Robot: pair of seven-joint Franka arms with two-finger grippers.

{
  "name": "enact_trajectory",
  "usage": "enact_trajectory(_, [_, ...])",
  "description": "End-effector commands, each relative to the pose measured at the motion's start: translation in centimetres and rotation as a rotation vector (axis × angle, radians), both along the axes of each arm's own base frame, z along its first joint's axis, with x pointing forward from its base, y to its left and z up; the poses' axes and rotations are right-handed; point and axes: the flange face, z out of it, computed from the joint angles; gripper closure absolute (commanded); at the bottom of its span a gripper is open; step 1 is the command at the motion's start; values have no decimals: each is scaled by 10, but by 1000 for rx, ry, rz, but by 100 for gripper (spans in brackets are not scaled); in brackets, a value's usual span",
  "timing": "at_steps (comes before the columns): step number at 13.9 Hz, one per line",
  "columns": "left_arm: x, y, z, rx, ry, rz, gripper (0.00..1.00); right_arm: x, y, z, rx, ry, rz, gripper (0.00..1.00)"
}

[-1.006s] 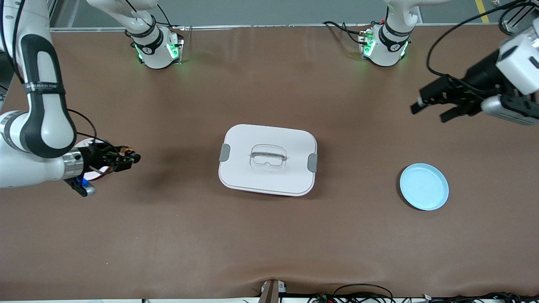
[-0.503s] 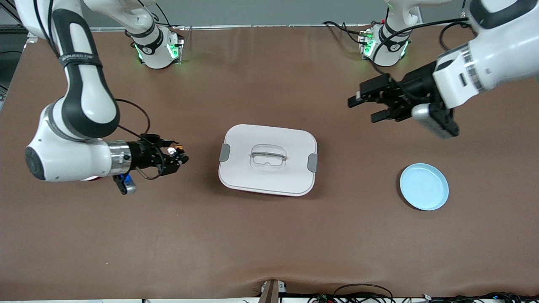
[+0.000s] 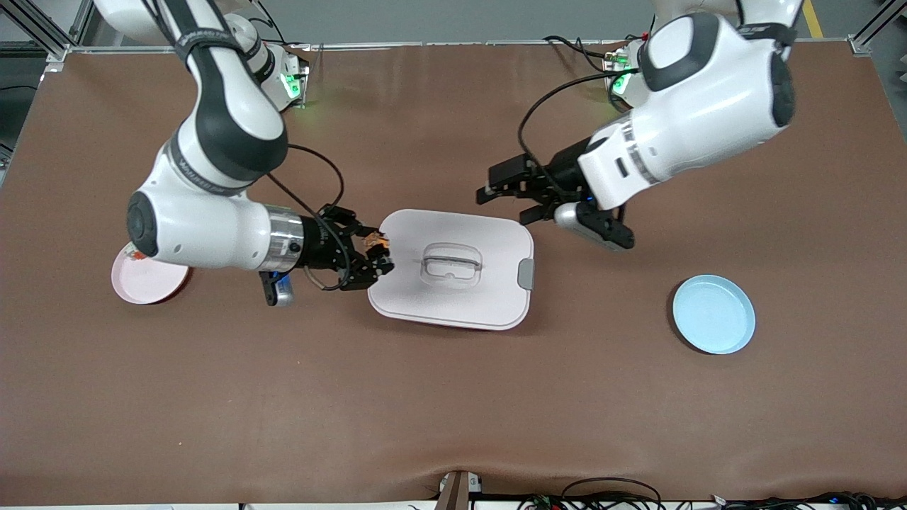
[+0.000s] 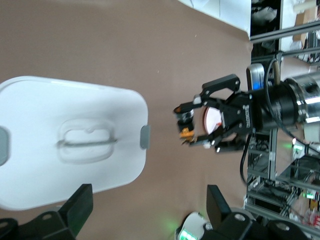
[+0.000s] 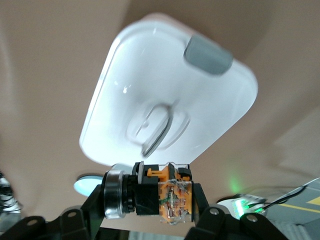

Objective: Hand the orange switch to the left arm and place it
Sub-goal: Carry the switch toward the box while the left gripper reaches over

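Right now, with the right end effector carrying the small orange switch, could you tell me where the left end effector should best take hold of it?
Probably the black middle of the small orange-and-black switch, coming in over the white lidded box. The right end effector clamps its round end and its orange end, leaving the middle free; the left end effector is open.

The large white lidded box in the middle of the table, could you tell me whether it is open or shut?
Shut. The large white rounded-rectangular lidded box has its lid seated flat, with the grey side latch down over its edge.
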Motion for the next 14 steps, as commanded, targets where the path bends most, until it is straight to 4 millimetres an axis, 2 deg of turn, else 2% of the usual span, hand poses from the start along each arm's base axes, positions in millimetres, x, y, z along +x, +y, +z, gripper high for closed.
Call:
enact_trajectory(1, [9,-20,-11,-40,-15,68,0,3,17,24,22,7,-78,100])
enact_trajectory(4, [17,-30,-29,-56,-38,119,0,-1,38,36,33,-5,-145,100])
enact_trajectory(6, [15,-41,-38,-75,-23,126,0,-4,50,42,43,-23,-161,100])
enact_trajectory(8, [17,-42,-47,-74,-9,128,0,-5,61,51,58,-37,-198,100])
enact_trajectory(14, [25,-48,-46,-89,-19,124,0,2,95,53,92,-69,-263,100])
